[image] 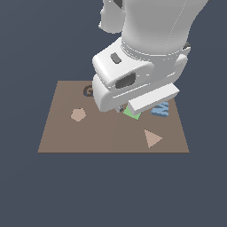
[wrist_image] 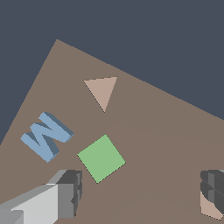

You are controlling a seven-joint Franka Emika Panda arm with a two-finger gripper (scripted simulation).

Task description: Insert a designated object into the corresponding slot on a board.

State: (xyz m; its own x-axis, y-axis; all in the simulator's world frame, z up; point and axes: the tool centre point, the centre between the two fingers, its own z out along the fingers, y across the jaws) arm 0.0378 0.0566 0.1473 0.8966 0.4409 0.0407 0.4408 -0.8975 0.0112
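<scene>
Exterior view: the arm's wrist housing hangs low over the middle of the board and hides most of what lies under it. The claw itself is mostly hidden here. The light-blue W block peeks out at the exterior view's right of the housing, lying on the board, with the green square tile just beside it. The tan triangle lies nearer the camera and a tan pentagon sits toward the exterior view's left. A dark G mark shows at the far edge, partly hidden. The W slot cannot be seen; probably behind the arm.

Wrist view: the claw stands wide, nothing between its fingers. The green tile lies nearest the gap; the W block is off to one side, outside the gap, upright on its face, untouched. The triangle lies beyond both.

Judgement: step in hand is the approach to grasp the block.
- Shift sideways until the block is centred in the gap, not the tile.
- Turn the wrist so the pads meet the block's long, straighter sides, not its notched edges.
- Descend only once centred; the tile is close and could be nudged.
- Locate the slot before lifting far.
</scene>
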